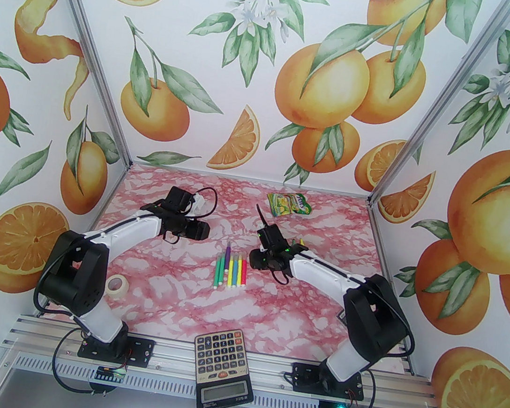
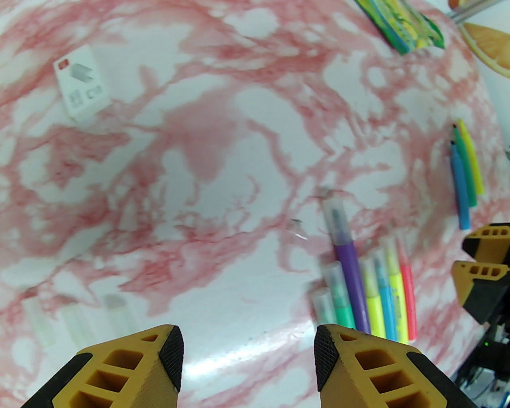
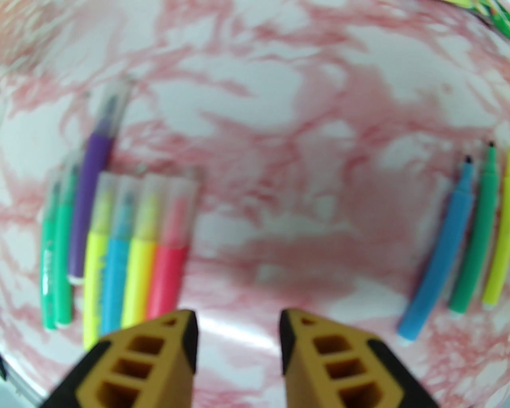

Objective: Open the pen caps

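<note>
At the near edge of the tabletop (image 1: 313, 321) a calculator (image 1: 224, 364) is seen, with a tape roll (image 1: 117, 284) further in to its left. Beyond, seven pens (image 1: 231, 270) are laid side by side, their tips enclosed in clear pen caps (image 3: 155, 191). The left tool (image 2: 247, 350) and right tool (image 3: 238, 338) are held spread and empty above the tabletop. Three uncapped pens (image 3: 470, 239) are laid well apart to the right. A snack pouch (image 1: 290, 205) is seen farthest, its contents hidden.

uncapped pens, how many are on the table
3, side by side right of the capped row: a blue pen, a green pen, a yellow pen. None seems hidden.
</note>
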Motion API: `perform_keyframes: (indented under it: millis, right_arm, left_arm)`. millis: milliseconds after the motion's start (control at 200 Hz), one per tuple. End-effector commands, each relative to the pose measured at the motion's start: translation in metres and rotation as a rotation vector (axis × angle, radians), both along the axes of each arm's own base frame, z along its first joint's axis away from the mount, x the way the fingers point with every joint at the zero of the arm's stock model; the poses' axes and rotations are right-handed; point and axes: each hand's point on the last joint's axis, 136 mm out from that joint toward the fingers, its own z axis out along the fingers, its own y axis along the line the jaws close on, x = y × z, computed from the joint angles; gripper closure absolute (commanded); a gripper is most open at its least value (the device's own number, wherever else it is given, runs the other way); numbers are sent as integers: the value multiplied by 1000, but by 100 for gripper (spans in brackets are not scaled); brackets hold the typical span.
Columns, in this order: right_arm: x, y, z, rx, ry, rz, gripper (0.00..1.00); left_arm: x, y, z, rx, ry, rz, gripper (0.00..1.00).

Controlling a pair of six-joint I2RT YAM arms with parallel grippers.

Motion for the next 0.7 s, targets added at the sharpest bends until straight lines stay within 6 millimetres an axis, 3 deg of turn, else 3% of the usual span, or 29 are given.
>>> perform_keyframes:
  millis: [0, 320, 696]
  right_arm:
    - [-15, 18, -5, 56, 74, 71, 60]
    - [-30, 30, -19, 77, 151, 117, 60]
    - [-34, 34, -32, 58, 179, 120, 61]
  left_arm:
    - [3, -12, 25, -105, -84, -27, 41]
    - [-2, -17, 35, -190, -119, -36, 39]
    - [-6, -7, 43, -227, -150, -6, 39]
